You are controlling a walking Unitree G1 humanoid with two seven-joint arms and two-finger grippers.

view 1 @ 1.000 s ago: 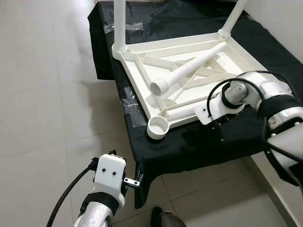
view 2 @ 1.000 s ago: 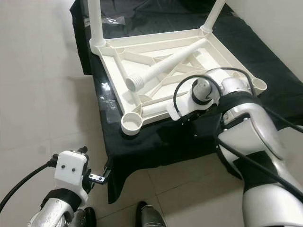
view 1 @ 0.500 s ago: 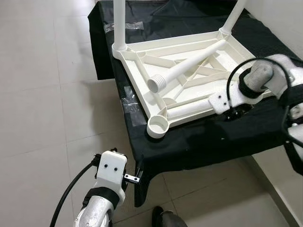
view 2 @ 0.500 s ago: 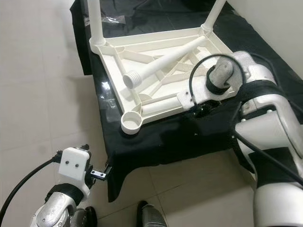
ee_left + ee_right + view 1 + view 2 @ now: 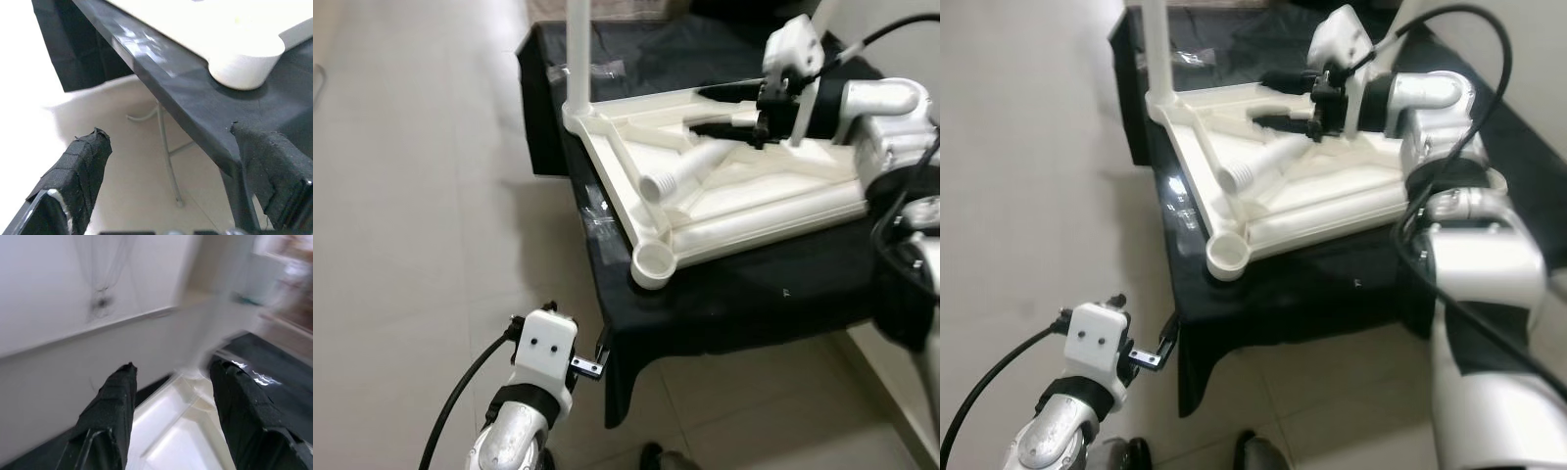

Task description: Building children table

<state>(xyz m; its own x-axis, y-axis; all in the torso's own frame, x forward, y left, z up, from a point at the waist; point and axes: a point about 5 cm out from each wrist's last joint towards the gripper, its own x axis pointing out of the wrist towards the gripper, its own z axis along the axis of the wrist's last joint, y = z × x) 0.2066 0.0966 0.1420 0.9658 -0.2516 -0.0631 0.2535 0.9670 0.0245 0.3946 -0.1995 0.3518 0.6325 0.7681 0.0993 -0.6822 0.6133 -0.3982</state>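
Tabletop point(image 5: 773, 196), white plastic, lies upside down on a black-draped bench point(image 5: 744, 284), its ribbed underside facing up. Two legs are already seated at the far corners — the far-left leg point(image 5: 576, 49) stands upright in its socket — while a loose leg point(image 5: 690, 168) rests slanted across the ribs, threaded end toward the near-left. An empty socket point(image 5: 654, 262) is seen at the near-left corner.

The parts are judged light and stiff, moulded hollow, with a smooth and probably slippery surface (a round tube that may roll or twist in a pinch). The loose leg is best taken along its plain shaft near the middle, clear of the threads, so that the threaded end stays free for the socket.

The right gripper point(image 5: 1283, 106) is held above the far part of the tabletop, over the upper end of the loose leg; its fingers point(image 5: 112, 416) are spread apart in the wrist view and nothing is held between them. Contact with the leg has not been made.

The left gripper point(image 5: 166, 181) hangs low, off the near-left corner of the bench, fingers wide apart and empty.
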